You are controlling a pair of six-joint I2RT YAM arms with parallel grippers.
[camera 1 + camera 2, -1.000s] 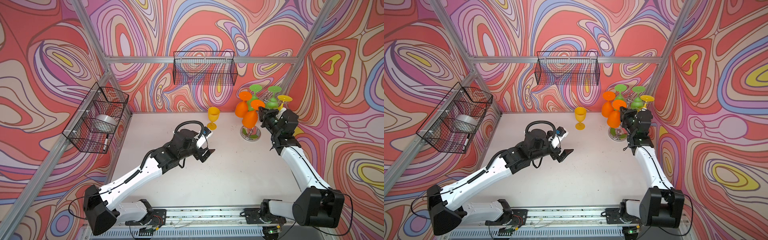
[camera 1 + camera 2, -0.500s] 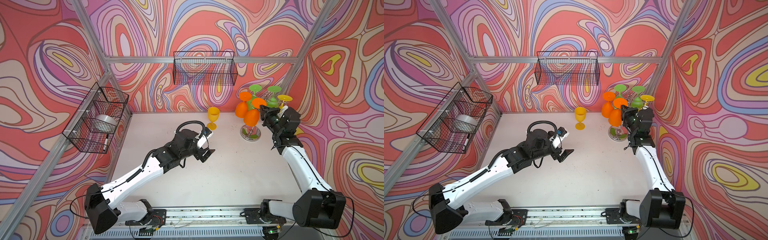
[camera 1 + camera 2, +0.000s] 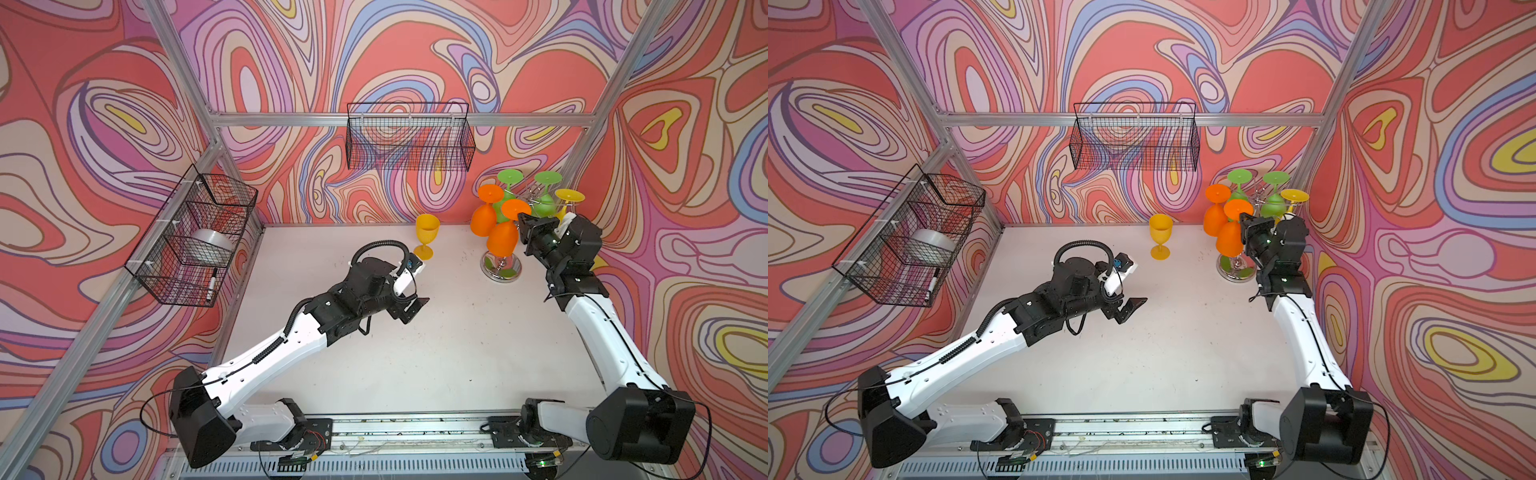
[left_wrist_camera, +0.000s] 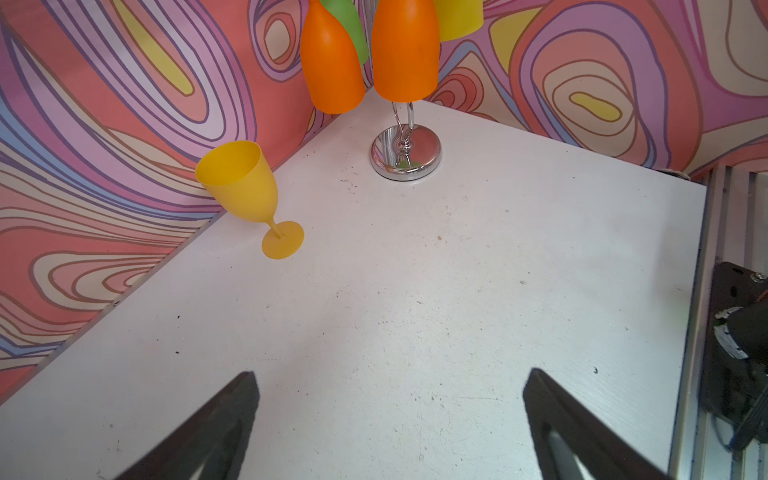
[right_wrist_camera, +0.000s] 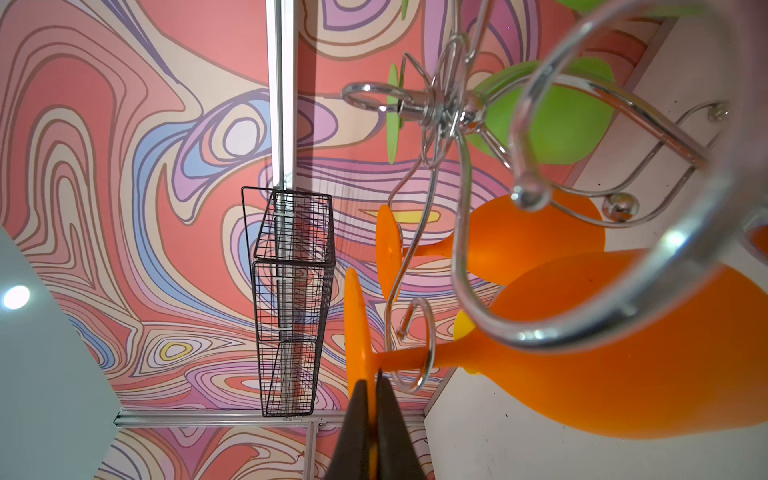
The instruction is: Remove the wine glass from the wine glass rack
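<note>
Across the white tabletop (image 3: 415, 374), the biggest thing to mind is the shiny chrome wire wine glass rack (image 3: 500, 266) by the far right corner, with orange, green and yellow glasses hanging bowl-down from its looped arms. Over the middle of the tabletop the left gripper (image 4: 390, 374) hovers with jaws spread wide and empty; I judge it could steady the rack's mirrored base (image 4: 426, 147) if the light stand starts to tip. Frontmost on the rack hangs the orange plastic wine glass (image 3: 503, 243), with a second orange glass (image 3: 483, 220) just beside it. A yellow plastic goblet (image 3: 426, 237) stands upright near the far edge, well apart. The hanging glass's stem runs through a chrome wire loop (image 5: 431, 328), its round foot (image 5: 355, 324) resting beyond. The right gripper (image 5: 372, 384) is pressed together on that foot's rim, pinching it edge-on. Done well, the pull should probably run slowly outward along the arm toward its open end. Twisting risks snagging the foot, and so thin a pinch may slip.
</note>
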